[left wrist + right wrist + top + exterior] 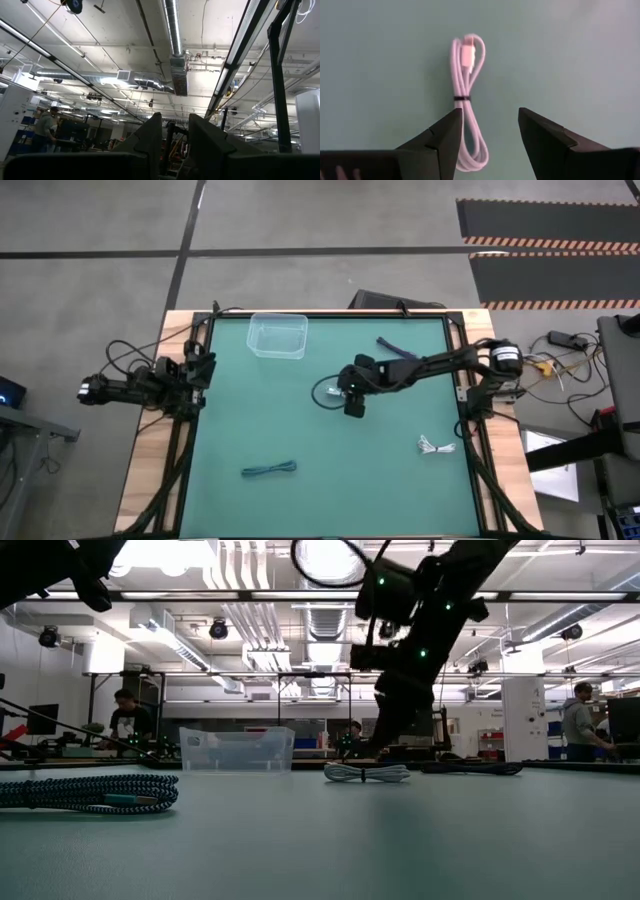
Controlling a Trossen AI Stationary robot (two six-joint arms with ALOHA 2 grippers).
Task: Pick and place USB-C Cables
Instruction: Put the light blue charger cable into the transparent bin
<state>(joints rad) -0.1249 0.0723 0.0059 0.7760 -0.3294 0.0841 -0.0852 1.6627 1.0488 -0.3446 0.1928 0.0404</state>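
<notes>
The green table (330,480) is spread wide below us, and the right arm (430,366) reaches in from its side towards the middle. Its gripper (489,131) hangs over a white cable (467,100), a long bundled loop cinched by a dark tie, lying flat on the mat. From the wrist view the cable runs up from between the fingertips, closer to one finger (445,137) than the other, and I can't tell that either finger touches it. The fingers stand apart with a clear gap, and nothing is gripped!

Over on the far left edge the left arm (140,388) sits parked, off the mat, its wrist camera pointing at the ceiling; its two fingers (150,135) show a narrow gap between them, empty.

Around the table: a clear plastic bin (277,336) sits near the far edge, well apart from the working gripper. A dark cable (397,347) lies near the far edge beside the right arm. A teal braided cable (269,470) lies stretched out near the front, alone. Another pale cable (436,446) rests by the right edge. A thin wire loop (326,391) hangs at the right wrist.
</notes>
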